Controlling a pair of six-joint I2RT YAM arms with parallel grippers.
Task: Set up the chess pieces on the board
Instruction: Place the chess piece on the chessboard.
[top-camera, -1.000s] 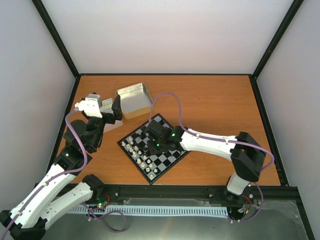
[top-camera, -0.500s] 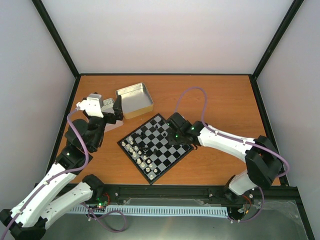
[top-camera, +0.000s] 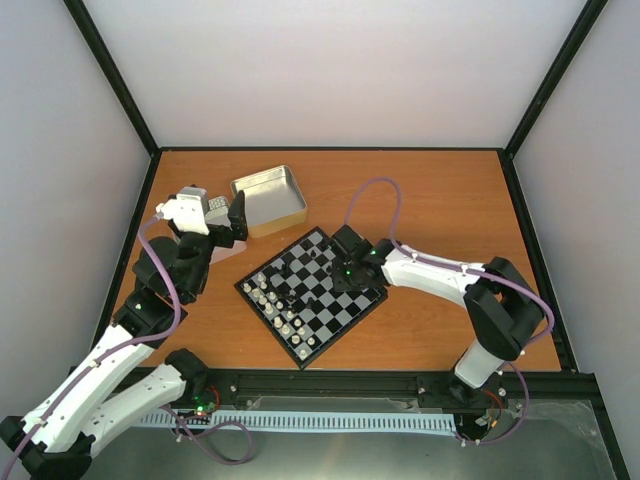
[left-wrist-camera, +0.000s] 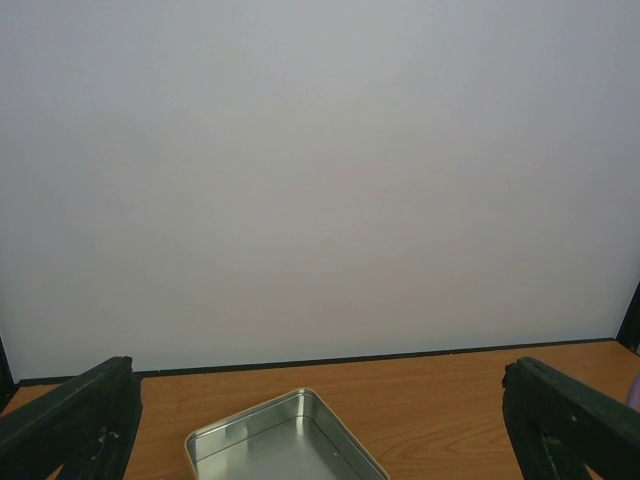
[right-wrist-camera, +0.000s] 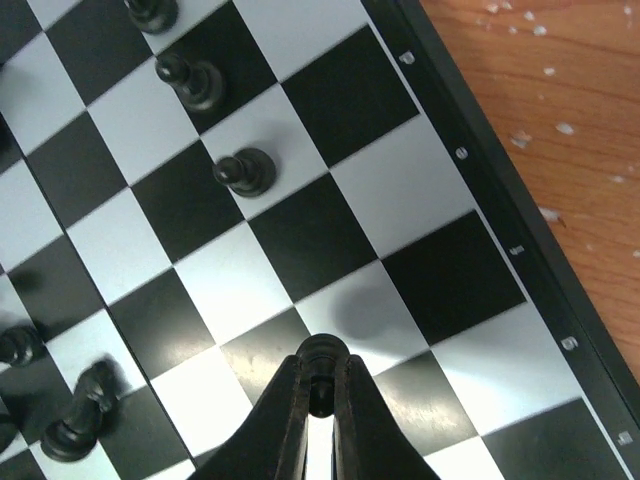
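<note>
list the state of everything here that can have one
left gripper, open, holding nothing
right gripper, shut on a black piece over the board
board, lying flat, only partly set up
white pieces, standing in rows along one board edge
black pawn, upright on the board
silver tin, open side up, empty where visible

Top view: bright, even, diffuse light from overhead; walls near white. Shadows soft, only close under the arms on the table (top-camera: 450, 200). Pieces on the board (top-camera: 340, 315) too small to resolve.
Left wrist: flat, low contrast; left fingers (left-wrist-camera: 70, 425) at lower corners dark, soft-focus; mild sheen on tin (left-wrist-camera: 285, 445).
Right wrist: board sharp, glare on pale squares lower centre, soft shadow just above right fingers (right-wrist-camera: 285, 430). These are blurred; black piece (right-wrist-camera: 320, 350) between them barely separable.
</note>
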